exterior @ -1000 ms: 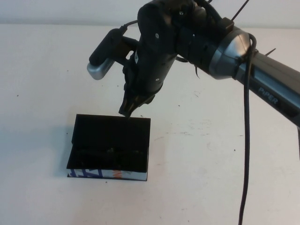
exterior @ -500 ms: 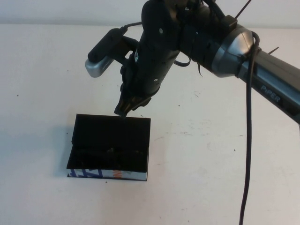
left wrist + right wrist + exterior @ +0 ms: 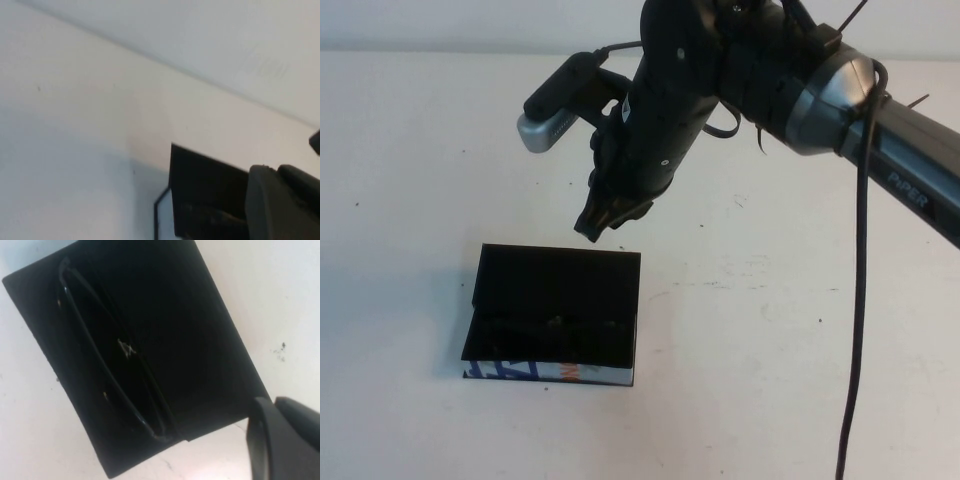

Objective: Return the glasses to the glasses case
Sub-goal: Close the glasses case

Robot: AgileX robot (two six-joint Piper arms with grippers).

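Observation:
The glasses case (image 3: 590,285) lies open on the white table, its blue, white and orange edge (image 3: 535,371) facing me. The dark glasses (image 3: 555,325) lie inside it, and the right wrist view shows them (image 3: 117,370) folded along the case (image 3: 200,340). My right gripper (image 3: 595,228) hangs shut and empty just above and beyond the case's far edge, and its fingertips (image 3: 265,440) show pressed together. My left gripper (image 3: 277,200) shows only in its wrist view, shut and empty, off to the side of the case (image 3: 205,175).
The white tabletop (image 3: 770,330) surrounds the case. The right arm and its black cable (image 3: 850,300) cross the right side. A pale wall (image 3: 225,40) rises behind the table's far edge.
My right gripper has held still near the case's far edge. The case and glasses have not moved.

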